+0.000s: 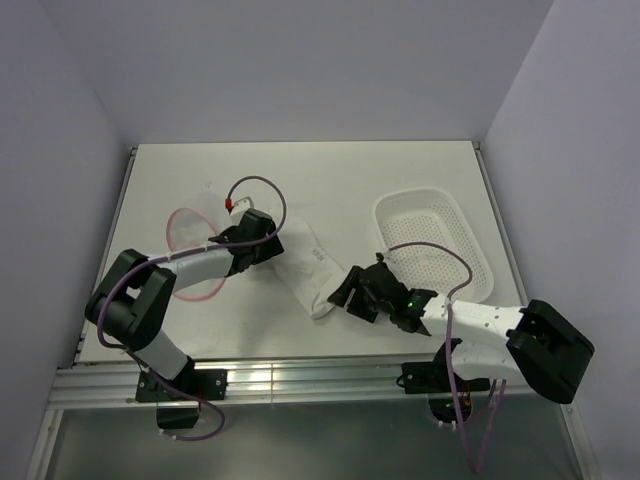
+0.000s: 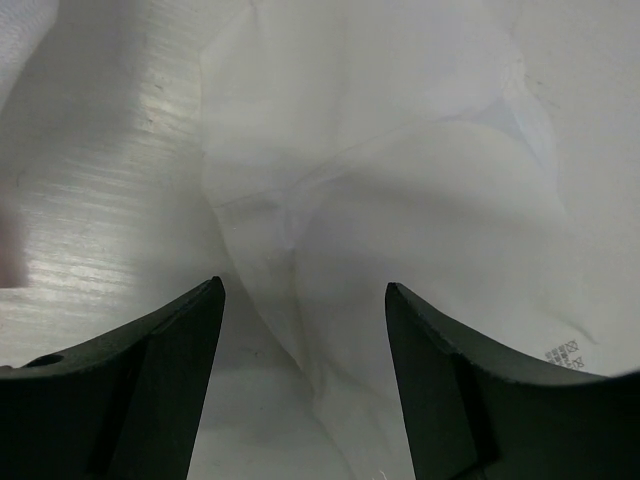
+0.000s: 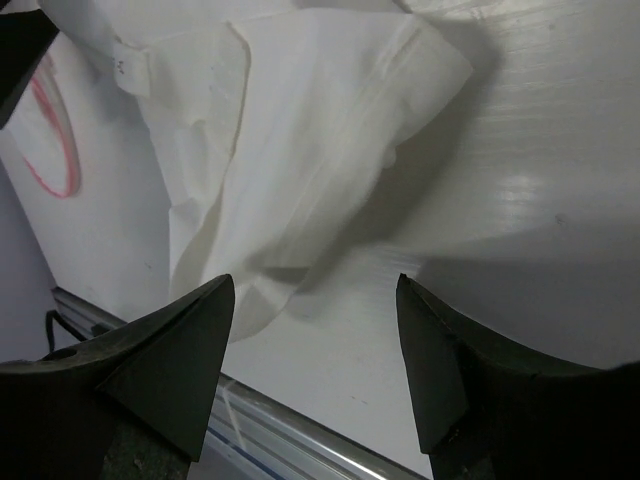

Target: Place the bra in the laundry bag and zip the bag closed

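Note:
The white bra (image 1: 305, 265) lies stretched out flat on the table between the two arms. The mesh laundry bag (image 1: 193, 250) with pink rims lies at the left, partly under my left arm. My left gripper (image 1: 272, 243) is open at the bra's upper left end; in the left wrist view the bra (image 2: 400, 180) fills the space ahead of the open jaws (image 2: 305, 300). My right gripper (image 1: 347, 292) is open just right of the bra's lower end. The right wrist view shows the bra (image 3: 290, 150), a bit of the bag's pink rim (image 3: 62, 130), and the empty gripper (image 3: 315, 290).
A white perforated plastic basket (image 1: 475, 245) stands at the right, behind my right arm. The table's front edge with a metal rail (image 1: 300, 375) runs close below the bra's lower end.

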### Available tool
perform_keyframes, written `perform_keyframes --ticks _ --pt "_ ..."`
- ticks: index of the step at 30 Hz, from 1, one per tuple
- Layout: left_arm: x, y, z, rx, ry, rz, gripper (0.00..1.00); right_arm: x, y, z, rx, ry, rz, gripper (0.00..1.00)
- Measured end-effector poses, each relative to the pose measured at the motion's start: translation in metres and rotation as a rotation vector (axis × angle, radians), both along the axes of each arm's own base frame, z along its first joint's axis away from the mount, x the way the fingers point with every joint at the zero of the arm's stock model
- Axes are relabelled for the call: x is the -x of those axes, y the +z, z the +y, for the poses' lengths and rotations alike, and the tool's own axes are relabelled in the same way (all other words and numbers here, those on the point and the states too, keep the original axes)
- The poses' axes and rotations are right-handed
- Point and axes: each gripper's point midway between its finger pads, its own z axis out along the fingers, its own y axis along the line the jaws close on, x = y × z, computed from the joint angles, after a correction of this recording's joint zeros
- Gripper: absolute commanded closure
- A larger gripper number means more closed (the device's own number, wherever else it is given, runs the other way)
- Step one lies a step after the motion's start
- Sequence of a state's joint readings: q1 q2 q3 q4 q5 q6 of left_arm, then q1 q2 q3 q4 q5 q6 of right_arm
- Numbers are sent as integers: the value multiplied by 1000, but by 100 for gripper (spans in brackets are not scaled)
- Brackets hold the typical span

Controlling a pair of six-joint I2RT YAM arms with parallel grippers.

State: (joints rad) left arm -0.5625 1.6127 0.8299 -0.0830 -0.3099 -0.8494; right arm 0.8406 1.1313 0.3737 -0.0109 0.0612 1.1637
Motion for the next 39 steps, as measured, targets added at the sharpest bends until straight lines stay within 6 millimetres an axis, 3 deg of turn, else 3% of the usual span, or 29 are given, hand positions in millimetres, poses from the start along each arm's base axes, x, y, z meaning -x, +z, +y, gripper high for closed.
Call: perform_keyframes --ticks 9,17,21,28,33,39 --pt "-1 -2 -6 41 -18 -23 36 -15 -7 25 -75 -64 -11 33" --pt "4 -9 -7 51 -28 -17 46 -26 -7 14 -34 -136 -49 57" --pt "4 -9 -10 72 -37 -26 58 -32 6 5 0 -160 -94 72" --pt "9 -12 -21 108 -66 -32 99 -43 26 -2 75 -158 -159 86" --pt "20 -6 -36 128 -107 -41 100 -47 40 -4 135 -136 -179 87" --pt "38 11 -58 172 -167 -70 100 -55 85 2 173 -98 -214 86"
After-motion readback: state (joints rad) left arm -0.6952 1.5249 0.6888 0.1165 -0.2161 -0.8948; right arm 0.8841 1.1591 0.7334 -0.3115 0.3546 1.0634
